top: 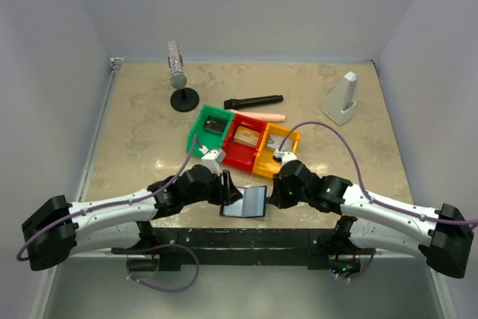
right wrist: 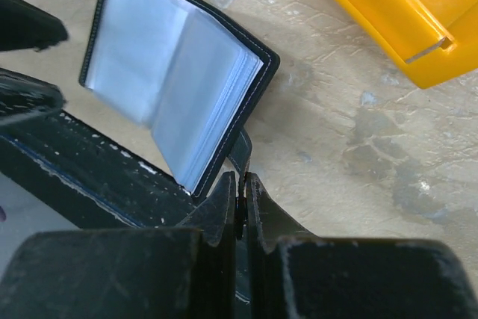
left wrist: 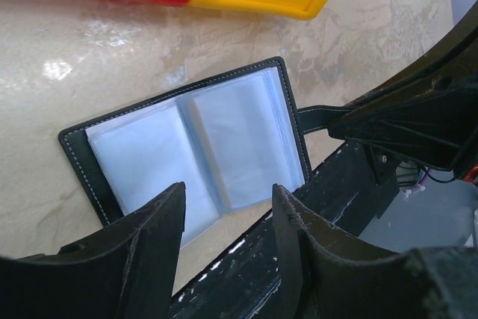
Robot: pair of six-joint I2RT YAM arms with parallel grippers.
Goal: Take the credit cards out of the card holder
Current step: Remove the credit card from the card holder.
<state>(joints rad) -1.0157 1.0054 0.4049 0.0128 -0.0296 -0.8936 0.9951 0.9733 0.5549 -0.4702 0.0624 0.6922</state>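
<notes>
Evidently the card holder (top: pixel 250 202) is held open above the worktop's (top: pixel 149 125) near edge, between both arms. The right pincer (right wrist: pixel 240 184) is pressed together on its black tab (right wrist: pixel 239 153) — probably to anchor it — while the left pincer (left wrist: pixel 228 192) hovers spread over the clear sleeves (left wrist: pixel 239 140), seemingly ready to pull cards.

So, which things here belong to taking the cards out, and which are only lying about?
Belong to the job:
open black folding card holder with bluish-grey sleeves
right pincer, shut on its tab
left pincer, open over it

Lying about:
black marker-like stick
pink stick
grey bottle on black stand
white wedge
green, red and yellow plastic bins
</notes>
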